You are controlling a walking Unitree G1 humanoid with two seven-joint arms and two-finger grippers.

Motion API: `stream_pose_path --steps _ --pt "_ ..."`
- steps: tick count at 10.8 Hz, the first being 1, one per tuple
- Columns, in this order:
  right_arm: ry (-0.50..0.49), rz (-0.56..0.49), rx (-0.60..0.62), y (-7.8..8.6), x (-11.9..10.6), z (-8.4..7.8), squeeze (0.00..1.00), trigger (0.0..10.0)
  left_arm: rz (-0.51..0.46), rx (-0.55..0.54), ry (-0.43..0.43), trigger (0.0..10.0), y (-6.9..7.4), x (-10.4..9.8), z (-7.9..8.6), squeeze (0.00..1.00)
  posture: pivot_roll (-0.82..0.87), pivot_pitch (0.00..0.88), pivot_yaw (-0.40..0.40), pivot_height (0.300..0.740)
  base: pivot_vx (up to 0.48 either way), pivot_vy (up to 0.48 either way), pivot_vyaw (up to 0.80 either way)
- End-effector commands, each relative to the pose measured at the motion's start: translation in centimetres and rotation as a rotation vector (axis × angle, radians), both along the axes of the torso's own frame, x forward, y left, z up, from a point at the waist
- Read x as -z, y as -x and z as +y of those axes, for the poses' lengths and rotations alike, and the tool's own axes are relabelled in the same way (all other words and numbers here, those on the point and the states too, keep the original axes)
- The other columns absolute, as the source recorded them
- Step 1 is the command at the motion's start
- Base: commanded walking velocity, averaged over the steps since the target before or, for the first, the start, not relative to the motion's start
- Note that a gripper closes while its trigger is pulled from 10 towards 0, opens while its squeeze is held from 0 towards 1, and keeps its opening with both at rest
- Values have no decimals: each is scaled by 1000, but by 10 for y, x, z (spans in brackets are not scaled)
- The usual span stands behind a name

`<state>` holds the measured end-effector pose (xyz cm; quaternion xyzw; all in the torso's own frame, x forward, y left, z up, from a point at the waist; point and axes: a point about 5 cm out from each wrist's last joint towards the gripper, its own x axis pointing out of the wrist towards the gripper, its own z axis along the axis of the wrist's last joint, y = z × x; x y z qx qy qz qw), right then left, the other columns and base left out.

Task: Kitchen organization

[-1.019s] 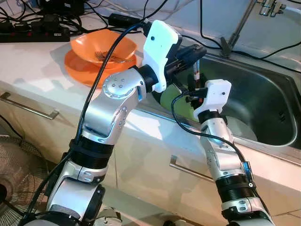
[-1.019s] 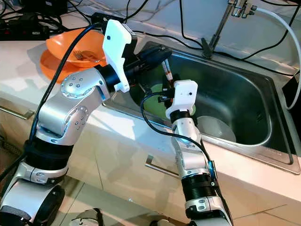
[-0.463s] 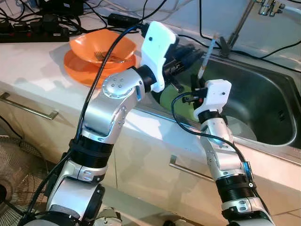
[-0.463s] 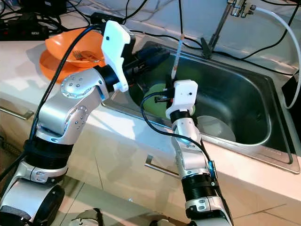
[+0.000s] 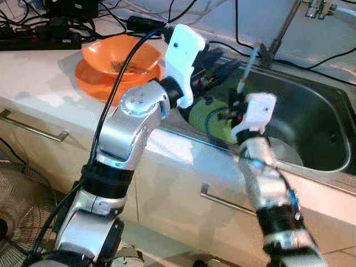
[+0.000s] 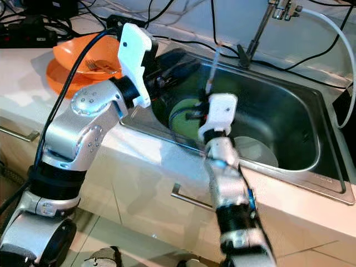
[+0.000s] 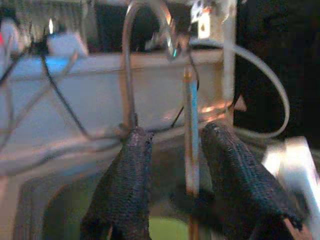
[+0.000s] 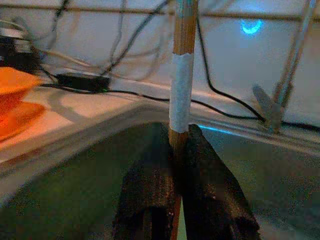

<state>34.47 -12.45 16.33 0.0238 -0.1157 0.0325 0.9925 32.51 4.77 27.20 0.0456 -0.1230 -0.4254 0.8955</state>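
- The right gripper (image 8: 172, 150) is clamped tight on a thin wooden stick (image 8: 182, 75) — a chopstick-like rod with a pale band wrapped around its middle; the two black fingers (image 8: 150, 185) press against it from either side with no gap left.
- In the head views that stick (image 5: 248, 67) stands nearly upright, tipped a little, rising out of the gripper above the near left part of the steel sink (image 6: 311, 139).
- The right arm shows blurred in both head views, its white wrist housing (image 5: 255, 111) over the sink's front edge.
- The left gripper (image 7: 172, 150) stands wide open, its two mesh-covered fingers (image 7: 127, 185) well apart and holding nothing; the stick (image 7: 191, 135) shows upright in the gap between them, nearer one finger, and I cannot tell whether it touches that finger.
- From the head the left gripper (image 5: 222, 69) reaches over the sink's left rim, just beside the right gripper.
- A green plate or bowl (image 6: 186, 114) lies in the sink's left end below both grippers, and a pale round dish (image 6: 256, 153) lies on the sink floor to its right.
- On the white counter (image 5: 44, 78) left of the sink sits an orange bowl (image 5: 119, 55) on an orange plate (image 5: 92, 80), with a fork (image 6: 97, 67) lying in the bowl.
- Black cables (image 5: 311, 61) run along the back of the counter, and a faucet (image 6: 281, 8) stands at the far edge behind the sink.
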Motion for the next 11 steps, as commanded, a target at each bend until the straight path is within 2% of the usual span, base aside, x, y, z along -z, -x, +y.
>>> stream_pose_path --steps 1,4,5,7,10,11 --pt "-15 36 52 -6 -1 -13 0 10000 53 -23 -37 10000 -2 17 2 0 81 67 -94 740 0 0 0" --pt "25 135 74 -26 -2 -21 0 10000 174 -60 -113 10000 6 60 14 0 89 69 -103 740 0 0 0" --pt "43 169 78 -29 1 -22 0 10000 196 -71 -127 10000 7 67 16 0 92 69 -108 740 0 0 0" --pt "12 329 88 -37 22 -26 0 10000 266 -84 -179 10000 14 92 19 0 92 72 -113 740 0 0 0" --pt "25 434 72 -38 39 -27 0 10000 283 -87 -180 10000 17 96 18 0 98 72 -125 740 0 0 0" --pt "29 457 57 -39 43 -25 604 10000 285 -82 -181 10000 19 97 17 0 101 71 -129 740 0 0 0"
